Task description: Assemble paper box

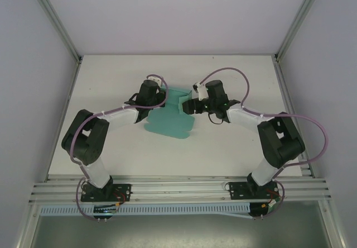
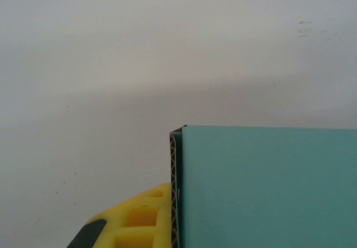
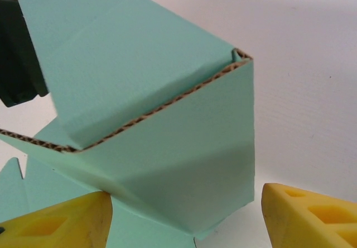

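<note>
Two grippers met teal-green corrugated-card paper box [image 1: 170,122] at white table's [image 1: 223,147] centre: left gripper [image 1: 162,97] clamped its panel edge; right gripper [image 3: 187,217], jaws apart, straddled raised flap, needed square closing along crease

Teal-green paper box [image 3: 167,164], brown corrugated edge; yellow pads [image 3: 312,214]; white table [image 1: 223,147]; black-and-white arms [image 1: 89,142], purple cables [image 1: 326,138]

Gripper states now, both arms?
Left gripper: shut on the paper box.
Right gripper: open, fingers either side of a raised flap, not clamped.
</note>
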You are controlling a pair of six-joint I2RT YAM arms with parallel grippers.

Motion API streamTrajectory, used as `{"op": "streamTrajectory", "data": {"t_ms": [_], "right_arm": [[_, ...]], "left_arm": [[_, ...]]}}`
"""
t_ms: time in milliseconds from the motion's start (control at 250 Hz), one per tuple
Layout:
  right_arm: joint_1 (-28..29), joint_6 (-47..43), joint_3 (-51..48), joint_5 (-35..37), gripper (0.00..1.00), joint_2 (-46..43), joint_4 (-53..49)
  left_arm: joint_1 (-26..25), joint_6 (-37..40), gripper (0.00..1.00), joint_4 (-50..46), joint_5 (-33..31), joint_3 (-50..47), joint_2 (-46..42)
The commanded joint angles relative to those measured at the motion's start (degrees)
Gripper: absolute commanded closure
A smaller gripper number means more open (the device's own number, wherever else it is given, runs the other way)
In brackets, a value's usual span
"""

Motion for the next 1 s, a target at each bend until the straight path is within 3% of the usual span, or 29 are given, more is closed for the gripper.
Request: {"op": "streamTrajectory", "data": {"t_ms": [0, 264, 400, 671, 995], "right_arm": [[1.12, 0.23, 0.82, 1.68, 0.30, 3.19, 3.96], [3.72, -0.24, -0.83, 3.65, 0.34, 6.36, 7.89], [4.05, -0.45, -1.13, 1.37, 0.35, 7.02, 9.81], [4.48, 0.18, 1.27, 3.12, 0.35, 10.12, 8.61], [5.49, 2.54, 1.15, 11.74, 0.35, 11.96, 10.87]], "left_arm": [[-0.64, 0.21, 1.00, 0.55, 0.49, -0.72, 1.58], [-0.81, -0.99, 1.00, -0.26, -0.74, -0.93, 3.82], [-0.81, -1.62, 1.00, -1.58, -1.20, -0.43, 3.92], [-1.17, -1.60, 1.00, -3.64, -0.26, 0.89, 4.79], [-2.29, -0.69, 1.00, -3.43, 0.02, 0.91, 4.65]]}}
